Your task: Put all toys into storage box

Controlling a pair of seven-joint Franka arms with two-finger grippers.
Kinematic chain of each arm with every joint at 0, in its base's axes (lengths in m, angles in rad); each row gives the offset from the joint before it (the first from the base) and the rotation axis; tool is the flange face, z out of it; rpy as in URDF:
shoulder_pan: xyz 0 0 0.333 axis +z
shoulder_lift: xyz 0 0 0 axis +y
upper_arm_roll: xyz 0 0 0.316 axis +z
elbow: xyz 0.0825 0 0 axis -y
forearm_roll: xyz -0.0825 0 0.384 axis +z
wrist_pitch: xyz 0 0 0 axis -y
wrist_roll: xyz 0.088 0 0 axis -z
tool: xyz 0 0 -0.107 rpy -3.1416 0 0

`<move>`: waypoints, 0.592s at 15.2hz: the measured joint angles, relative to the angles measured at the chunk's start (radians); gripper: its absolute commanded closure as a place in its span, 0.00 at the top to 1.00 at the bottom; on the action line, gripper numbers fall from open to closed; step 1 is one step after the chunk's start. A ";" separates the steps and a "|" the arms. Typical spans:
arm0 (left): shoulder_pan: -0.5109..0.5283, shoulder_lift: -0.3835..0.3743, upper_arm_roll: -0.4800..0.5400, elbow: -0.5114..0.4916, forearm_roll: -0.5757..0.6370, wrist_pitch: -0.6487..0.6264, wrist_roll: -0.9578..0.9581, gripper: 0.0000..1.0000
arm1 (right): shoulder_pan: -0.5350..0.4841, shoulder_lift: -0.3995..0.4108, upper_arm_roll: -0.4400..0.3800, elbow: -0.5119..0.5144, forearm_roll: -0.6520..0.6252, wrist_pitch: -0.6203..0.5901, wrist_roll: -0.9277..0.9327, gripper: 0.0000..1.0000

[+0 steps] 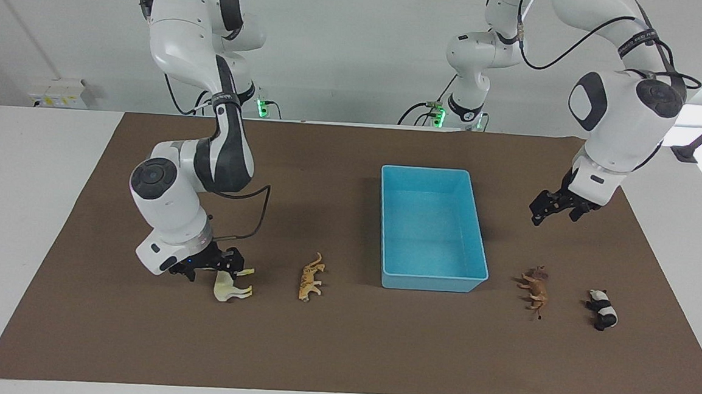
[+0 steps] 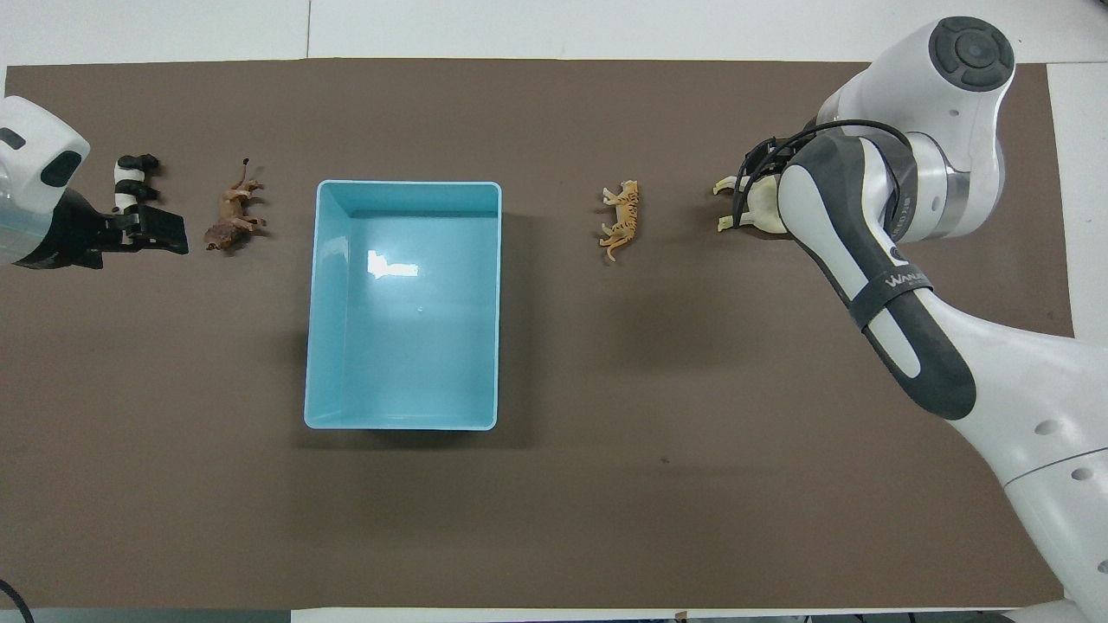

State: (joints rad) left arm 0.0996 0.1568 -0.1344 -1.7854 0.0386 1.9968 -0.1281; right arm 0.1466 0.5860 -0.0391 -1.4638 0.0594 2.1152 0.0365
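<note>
Barely started: 0 of 4 toys boxed

Right gripper [image 1: 220, 268] is coming down over the cream-yellow plastic horse [image 1: 231, 288], fingers open above its body, horse on the brown mat [image 1: 341, 355]. Orange striped tiger figurine [image 1: 311, 277] lies beside it, boxward. Light blue rectangular plastic bin [image 1: 389, 224] past that, empty. Left gripper [image 1: 554, 210] is open, moving, over mat above the brown lion-like figurine [image 1: 535, 289] and black-and-white panda [image 1: 602, 310]. Path to the bin looks clear except the tiger.

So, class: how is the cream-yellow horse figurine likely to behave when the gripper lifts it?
The horse looks like moulded plastic, so probably stiff and light. It lies on its side on the mat, so it should not tip or roll. Its thin legs and smooth body may let it twist or slip in the right gripper, which is still above it.
</note>
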 measured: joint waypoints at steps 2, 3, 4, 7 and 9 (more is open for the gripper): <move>0.000 0.042 -0.002 -0.001 0.039 0.046 0.000 1.00 | 0.007 0.004 0.000 -0.036 0.000 0.032 -0.003 1.00; 0.000 0.059 -0.002 -0.004 0.054 0.078 0.000 1.00 | 0.008 0.006 0.000 -0.050 0.000 0.037 -0.014 1.00; 0.002 0.075 0.001 -0.011 0.061 0.115 0.000 1.00 | 0.006 0.007 0.000 -0.060 0.000 0.037 -0.036 1.00; 0.020 0.120 0.002 -0.048 0.063 0.217 0.009 1.00 | 0.003 0.007 -0.002 -0.076 0.000 0.037 -0.082 1.00; 0.019 0.166 -0.004 -0.056 0.064 0.276 0.010 1.00 | 0.004 0.007 -0.002 -0.078 0.000 0.041 -0.085 1.00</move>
State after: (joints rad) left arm 0.1181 0.3225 -0.1386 -1.8417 0.1025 2.2730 -0.1176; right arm 0.1510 0.5926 -0.0410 -1.5416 0.0591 2.1561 -0.0488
